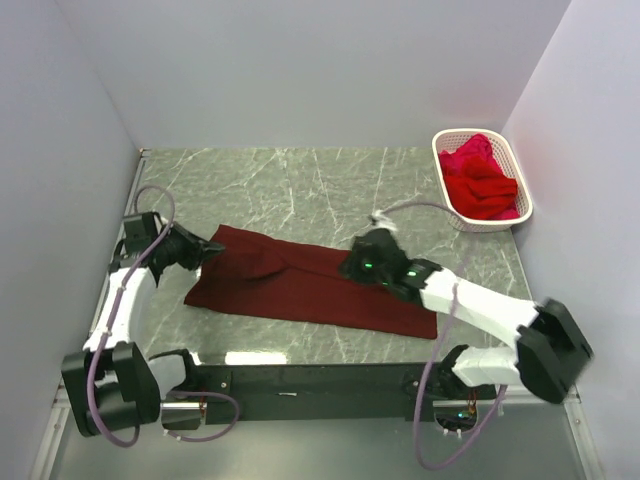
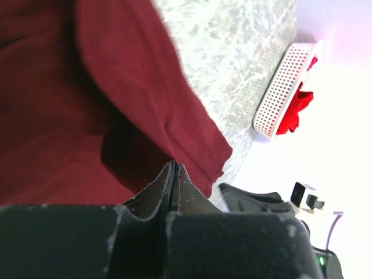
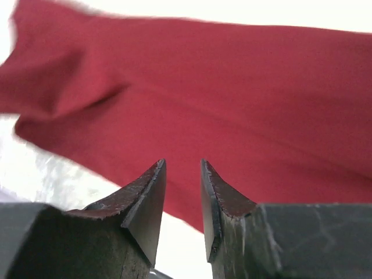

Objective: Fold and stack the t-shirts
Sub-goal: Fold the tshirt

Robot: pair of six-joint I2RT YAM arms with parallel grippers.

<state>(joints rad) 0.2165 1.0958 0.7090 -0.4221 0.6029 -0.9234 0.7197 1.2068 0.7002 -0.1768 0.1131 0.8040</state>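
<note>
A dark maroon t-shirt (image 1: 300, 285) lies on the table as a long folded strip. My left gripper (image 1: 210, 250) is at its upper left corner. In the left wrist view the jaws are pressed together (image 2: 174, 165) at a raised flap of the maroon t-shirt (image 2: 145, 87), and a crease runs into the tips. My right gripper (image 1: 357, 265) hovers over the strip's far edge, right of the middle. In the right wrist view it is open (image 3: 183, 165) with nothing between the fingers and the maroon t-shirt (image 3: 232, 87) below. Brighter red t-shirts (image 1: 480, 180) are heaped in the basket.
A white slotted basket (image 1: 470, 222) stands at the back right corner by the walls; the left wrist view shows the basket (image 2: 279, 87) too. Marble tabletop (image 1: 300, 190) lies bare behind the strip. Walls close in on three sides.
</note>
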